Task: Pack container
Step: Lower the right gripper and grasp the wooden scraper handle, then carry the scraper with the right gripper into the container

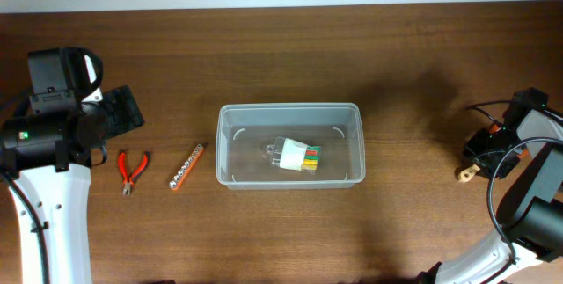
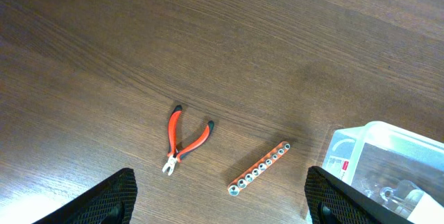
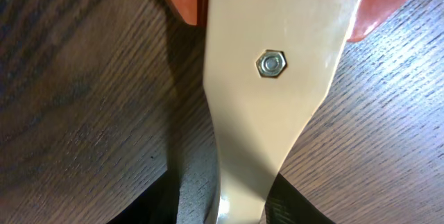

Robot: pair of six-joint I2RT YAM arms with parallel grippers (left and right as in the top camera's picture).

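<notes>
We see a matt, grained wooden table (image 1: 396, 55), a clear glossy plastic container (image 1: 219, 148), and a smooth beige tool (image 3: 277, 127) with a metal nut (image 3: 271, 64).

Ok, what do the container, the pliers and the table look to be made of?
The container looks like clear glossy plastic: see-through walls. The pliers have red handles, likely plastic or rubber sleeves, and a pale metal nose. The table is dark wood or wood-look laminate, matte, visible grain.
</notes>
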